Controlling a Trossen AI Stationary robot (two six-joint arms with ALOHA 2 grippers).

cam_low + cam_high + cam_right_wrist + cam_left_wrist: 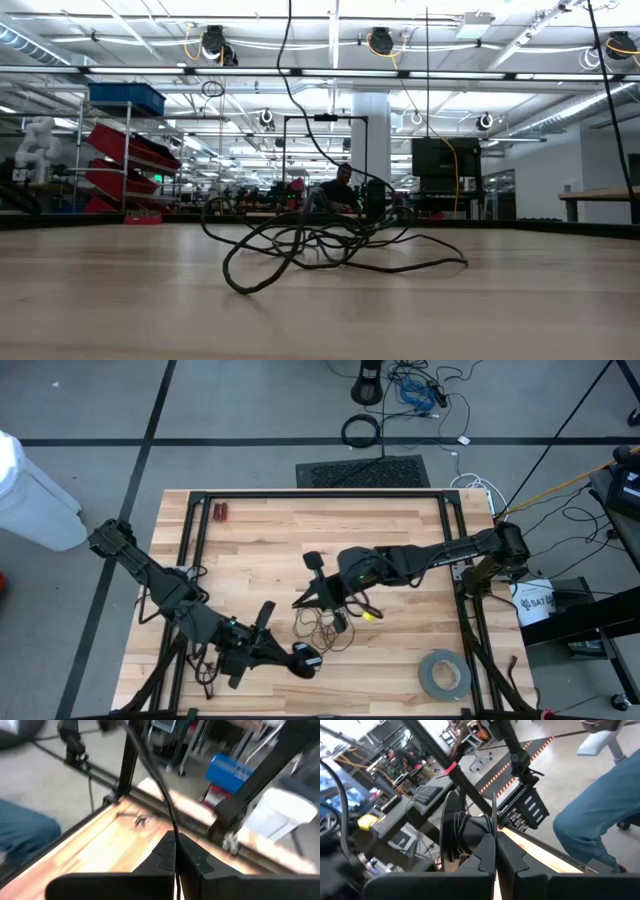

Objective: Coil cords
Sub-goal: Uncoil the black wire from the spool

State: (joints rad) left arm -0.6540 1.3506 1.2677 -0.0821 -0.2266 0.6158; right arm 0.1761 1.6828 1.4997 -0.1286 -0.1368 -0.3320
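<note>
The cords are one thin black cord. Its loose strands point(322, 626) lie tangled on the wooden table's middle point(320, 245). A strand point(287, 80) rises from them out of the low view's top. My right gripper point(299, 602) hangs above the tangle's left side, shut on a strand. My left gripper point(303, 659) is near the table's near edge, shut on the rim of a black spool wound with cord point(456, 836). Neither gripper shows in the low view. My left gripper pinches the spool's rim point(465, 832) between its two shut fingers point(487, 845). The loops stand out to one side of the fingertips, and a thin strand point(494, 805) leads on past them. The spool is lifted clear of the table. My right gripper pinches a single strand point(171, 826) between its shut fingertips point(167, 847). From there the strand point(145, 765) runs on ahead, away from the fingers, in a long shallow curve. The fingers point slightly downward toward the table's left, well above the wood.
A grey tape roll point(443, 675) lies at the table's near right. A small red thing point(220, 512) sits at the far left corner. A black frame point(320, 494) rims the table. A person in blue trousers point(600, 815) sits beyond the table's edge.
</note>
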